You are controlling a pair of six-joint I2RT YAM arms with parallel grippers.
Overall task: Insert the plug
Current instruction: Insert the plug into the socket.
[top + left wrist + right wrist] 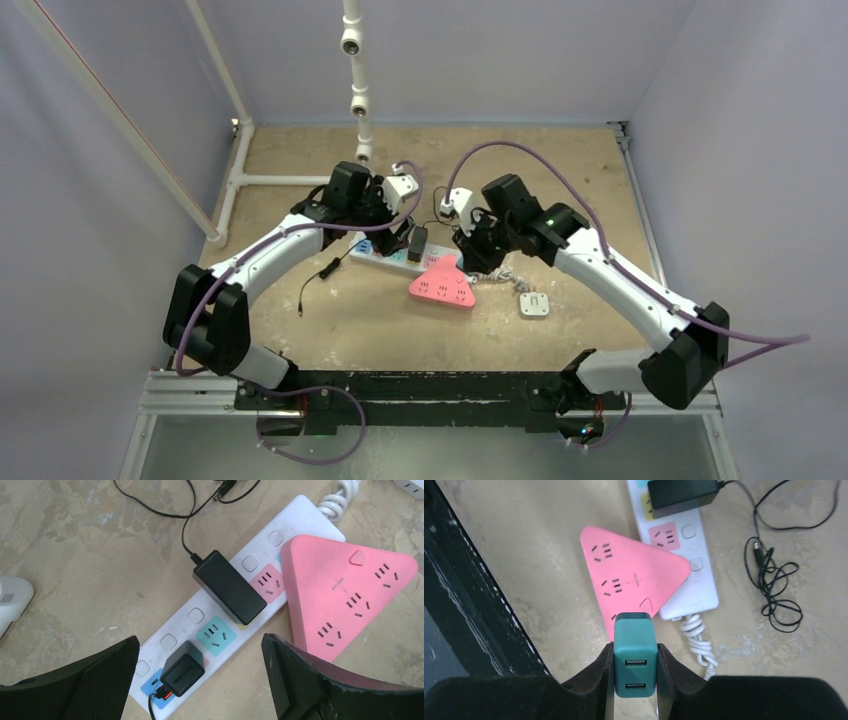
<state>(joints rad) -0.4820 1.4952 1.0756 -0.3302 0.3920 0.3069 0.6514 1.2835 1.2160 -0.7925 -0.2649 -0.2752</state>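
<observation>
The right gripper (636,672) is clamped on the teal plug (635,642), one finger on each of its side faces. It hangs over the middle of the table (560,170), a little toward the near edge. The left gripper (200,677) hovers beside it on the side of the left edge, jaws spread wide and holding nothing.

The white power strip (300,522) is the largest piece. It lies slantwise at mid-bench, with its coiled cord at the end toward the right edge. The pink triangular strip (624,575) sits against it on the near-edge side, and one corner overlaps the white body. A black adapter (229,587) and a smaller black charger (183,668) already fill two of the white strip's sockets.

The teal plug is the smallest. It is directly above the pink strip's near corner, and its two USB ports face the wrist camera. Its prongs are hidden and presumably point downward.

The plug looks like a rigid, light plastic block with smooth sides, so it will not give under the pads but could slide back between them when pushed. Holding it on the flat sides, as here, seems right. A hold lower on the body would probably resist tilting better. Both strips look light enough to skid under a seating push, so the free left gripper could steady them.
</observation>
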